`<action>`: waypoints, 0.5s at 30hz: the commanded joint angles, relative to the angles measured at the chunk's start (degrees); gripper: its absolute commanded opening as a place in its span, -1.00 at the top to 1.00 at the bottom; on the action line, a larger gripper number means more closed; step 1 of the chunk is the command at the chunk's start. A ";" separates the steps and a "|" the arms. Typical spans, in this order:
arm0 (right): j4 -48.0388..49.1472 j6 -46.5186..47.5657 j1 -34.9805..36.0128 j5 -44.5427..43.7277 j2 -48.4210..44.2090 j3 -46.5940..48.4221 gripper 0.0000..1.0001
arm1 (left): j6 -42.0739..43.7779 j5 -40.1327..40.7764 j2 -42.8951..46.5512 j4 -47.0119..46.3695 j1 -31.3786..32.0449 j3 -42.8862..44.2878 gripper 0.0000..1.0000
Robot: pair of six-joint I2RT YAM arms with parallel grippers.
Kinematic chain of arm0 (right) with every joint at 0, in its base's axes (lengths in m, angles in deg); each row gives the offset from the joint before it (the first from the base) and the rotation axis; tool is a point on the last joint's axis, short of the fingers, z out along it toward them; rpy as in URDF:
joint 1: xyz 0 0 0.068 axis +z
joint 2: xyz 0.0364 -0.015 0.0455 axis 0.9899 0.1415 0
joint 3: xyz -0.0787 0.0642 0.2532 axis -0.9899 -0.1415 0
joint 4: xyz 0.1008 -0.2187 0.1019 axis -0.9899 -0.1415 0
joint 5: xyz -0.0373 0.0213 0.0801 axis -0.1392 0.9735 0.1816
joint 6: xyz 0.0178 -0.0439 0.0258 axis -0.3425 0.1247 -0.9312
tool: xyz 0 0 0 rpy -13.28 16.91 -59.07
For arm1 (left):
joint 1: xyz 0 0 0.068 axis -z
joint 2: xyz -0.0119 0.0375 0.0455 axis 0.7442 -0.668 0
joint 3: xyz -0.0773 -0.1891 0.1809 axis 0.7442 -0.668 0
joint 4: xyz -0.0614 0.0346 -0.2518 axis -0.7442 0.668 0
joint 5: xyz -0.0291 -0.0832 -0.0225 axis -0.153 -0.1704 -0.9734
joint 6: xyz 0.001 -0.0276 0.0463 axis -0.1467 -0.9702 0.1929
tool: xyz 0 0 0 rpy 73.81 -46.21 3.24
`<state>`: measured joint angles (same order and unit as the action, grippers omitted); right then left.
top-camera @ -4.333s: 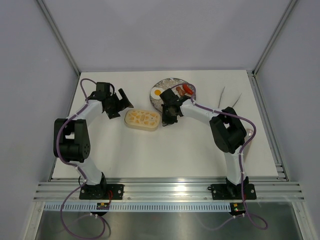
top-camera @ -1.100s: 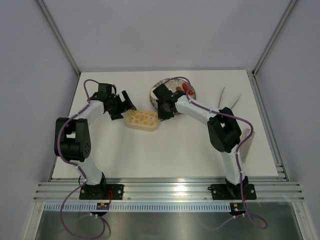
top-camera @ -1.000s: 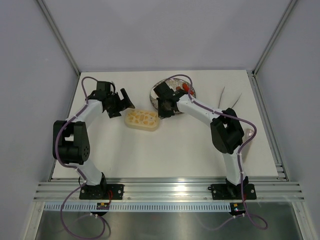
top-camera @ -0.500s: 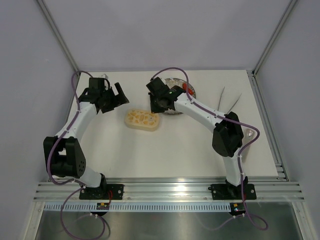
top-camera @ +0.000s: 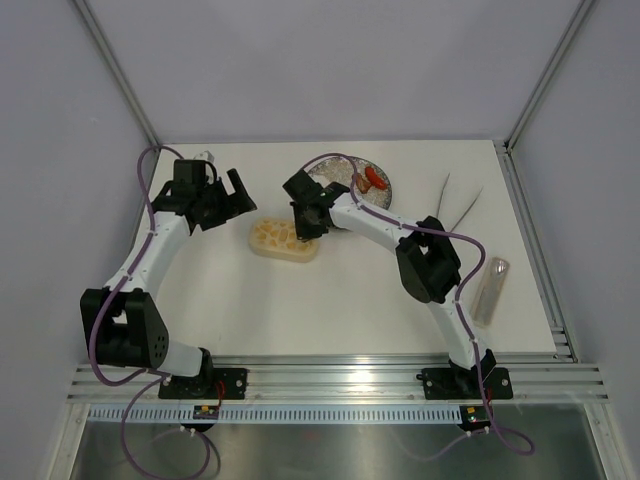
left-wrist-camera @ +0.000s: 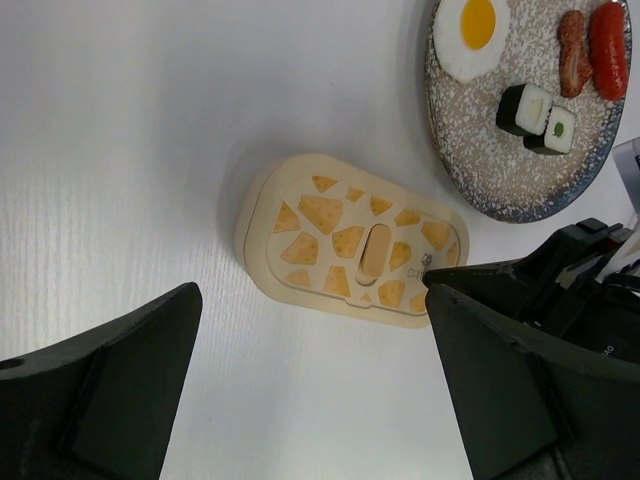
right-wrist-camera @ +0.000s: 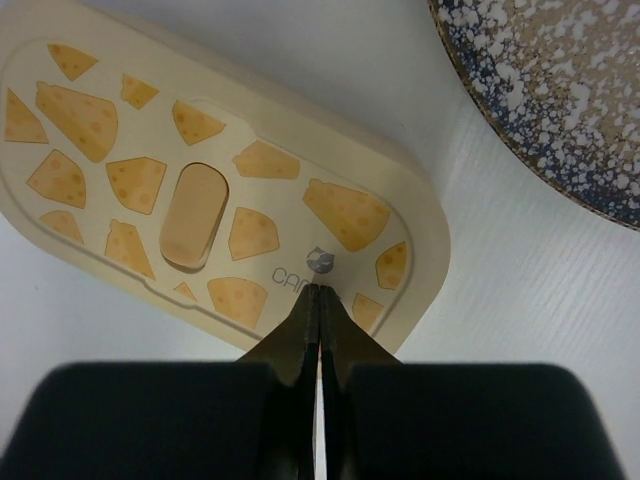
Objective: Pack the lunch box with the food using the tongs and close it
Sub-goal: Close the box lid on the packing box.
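Note:
The lunch box (top-camera: pixel 284 240) lies on the white table with its cream, cheese-patterned lid (right-wrist-camera: pixel 200 190) on it. My right gripper (right-wrist-camera: pixel 320 290) is shut on nothing, its tips right over the lid's right end by the small logo; contact is unclear. My left gripper (left-wrist-camera: pixel 320 400) is open and hangs above bare table near the box's left side (left-wrist-camera: pixel 350 255). The food sits on the round speckled plate (left-wrist-camera: pixel 500 180): a fried egg (left-wrist-camera: pixel 470 35), two sushi rolls (left-wrist-camera: pixel 525 108), two sausages (left-wrist-camera: pixel 608 35). The tongs (top-camera: pixel 443 200) lie far right, untouched.
A clear tube (top-camera: pixel 490 290) lies near the table's right edge. The right arm (top-camera: pixel 380 225) crosses the plate's near side (top-camera: pixel 345 168) in the top view. Grey walls and metal frame posts border the table on three sides.
My right gripper has swung left from the plate's edge to the box's right end, still shut. My left arm has pulled back and away to the left, staying open.

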<state>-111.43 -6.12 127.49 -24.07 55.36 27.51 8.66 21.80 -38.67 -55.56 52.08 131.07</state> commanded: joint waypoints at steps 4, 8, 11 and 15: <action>-1.64 0.78 0.25 -0.65 -3.50 1.36 0.99 | 0.73 -1.67 3.24 -1.17 0.05 -0.89 -0.98; -2.25 1.65 0.78 -0.13 -2.98 5.67 0.99 | 0.55 -1.50 4.39 -0.64 0.05 -0.45 -0.98; -1.90 2.18 1.83 1.01 -0.87 9.62 0.98 | 0.46 -0.18 5.62 0.67 0.05 0.51 -0.98; 0.64 2.54 2.97 3.99 2.11 12.79 0.97 | -0.50 2.54 7.55 2.87 -0.03 1.40 -0.98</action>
<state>-113.24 -4.99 128.69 -23.04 55.71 36.73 8.55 22.02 -34.15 -53.88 52.08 130.24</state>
